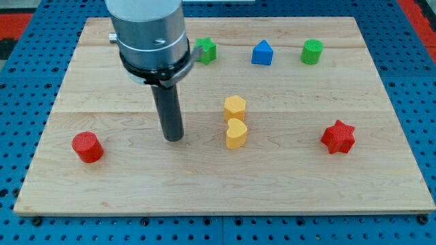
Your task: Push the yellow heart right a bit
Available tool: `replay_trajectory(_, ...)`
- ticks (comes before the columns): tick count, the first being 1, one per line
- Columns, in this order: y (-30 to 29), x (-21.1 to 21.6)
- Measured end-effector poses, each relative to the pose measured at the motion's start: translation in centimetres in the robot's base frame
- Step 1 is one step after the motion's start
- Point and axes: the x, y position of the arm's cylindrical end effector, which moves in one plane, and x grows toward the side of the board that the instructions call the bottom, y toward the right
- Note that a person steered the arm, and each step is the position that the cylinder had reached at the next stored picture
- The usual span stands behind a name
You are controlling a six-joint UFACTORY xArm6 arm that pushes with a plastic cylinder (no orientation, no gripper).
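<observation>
The yellow heart lies near the middle of the wooden board, just below a yellow hexagon that touches it. My tip rests on the board to the left of the heart, at about the same height in the view, with a gap of roughly two blocks' width between them.
A green star, a blue block with a pointed top and a green cylinder line the view's top. A red star lies at the right, a red cylinder at the lower left.
</observation>
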Motion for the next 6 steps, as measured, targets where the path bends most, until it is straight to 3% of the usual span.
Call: replay_trajectory(6,7.8,0.5)
